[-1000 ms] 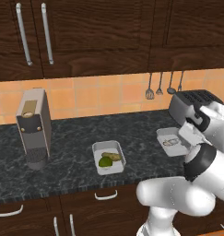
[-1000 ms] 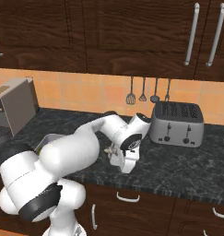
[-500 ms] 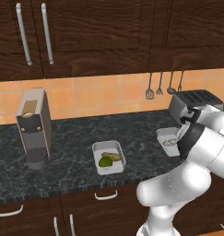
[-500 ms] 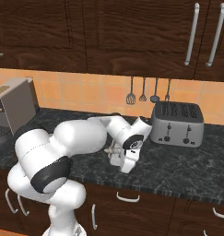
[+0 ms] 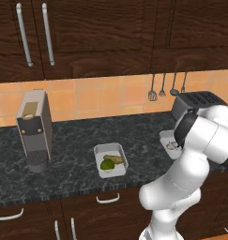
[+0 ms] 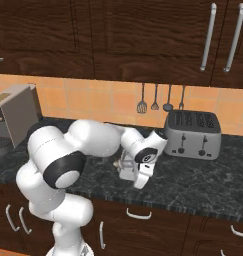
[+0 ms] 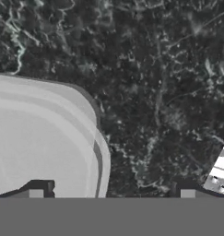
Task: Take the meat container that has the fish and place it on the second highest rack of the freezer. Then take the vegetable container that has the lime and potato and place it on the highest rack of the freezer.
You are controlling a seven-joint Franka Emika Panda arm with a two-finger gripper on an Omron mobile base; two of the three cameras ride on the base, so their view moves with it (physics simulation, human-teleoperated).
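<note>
A dark speckled kitchen counter [image 5: 73,154] runs below wooden cabinets. The white arm bends down at 3 o'clock in the left base view, over the meat container [image 5: 167,139], a pale tray just in front of the toaster [image 5: 196,103]; what lies in it is mostly hidden. In the hand view, the gripper [image 7: 111,193] stands wide open and empty, one fingertip over the tray's rounded corner. The vegetable container [image 5: 110,160] sits at counter centre, holding the lime [image 5: 106,164] and potato [image 5: 115,159]. A coffee machine [image 5: 34,130] stands at 9 o'clock.

Vegetable container [image 5: 111,161] with lime [image 5: 106,164], potato [image 5: 115,159]; meat container [image 5: 167,140] right.
</note>
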